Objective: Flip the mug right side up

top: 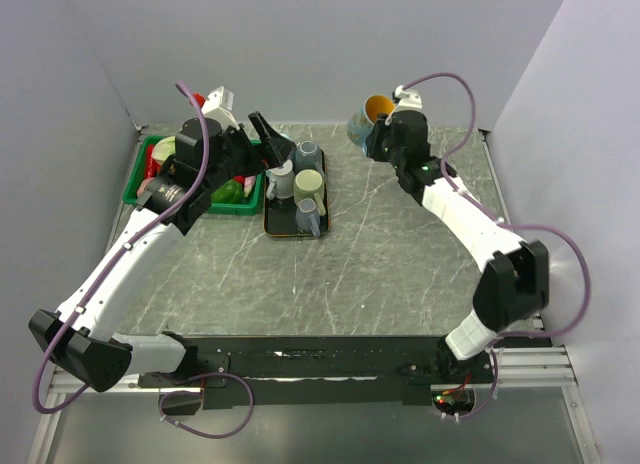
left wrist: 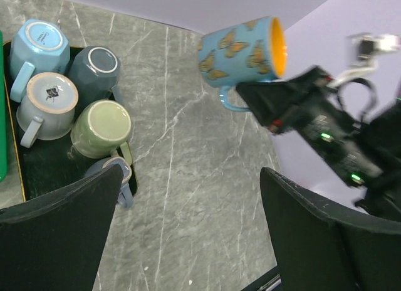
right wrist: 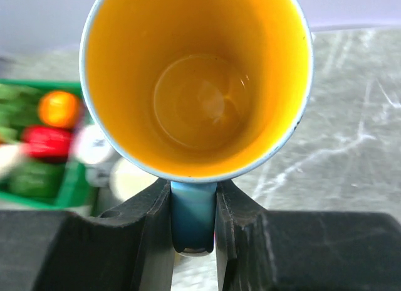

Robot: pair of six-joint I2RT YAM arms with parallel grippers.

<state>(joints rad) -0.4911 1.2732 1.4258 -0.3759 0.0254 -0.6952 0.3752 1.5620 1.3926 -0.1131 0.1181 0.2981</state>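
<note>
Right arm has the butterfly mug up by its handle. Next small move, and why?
Probably roll the right wrist until the mouth faces straight up, before lowering. The right fingers are clamped on the handle, and the butterfly mug hangs clear of the table, lying about sideways in the left wrist view, so nothing seems to block the turn.

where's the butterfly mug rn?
Top view: butterfly mug is in the air near the back wall, right of centre, held by its handle in the right gripper, right of the black mug tray.
</note>
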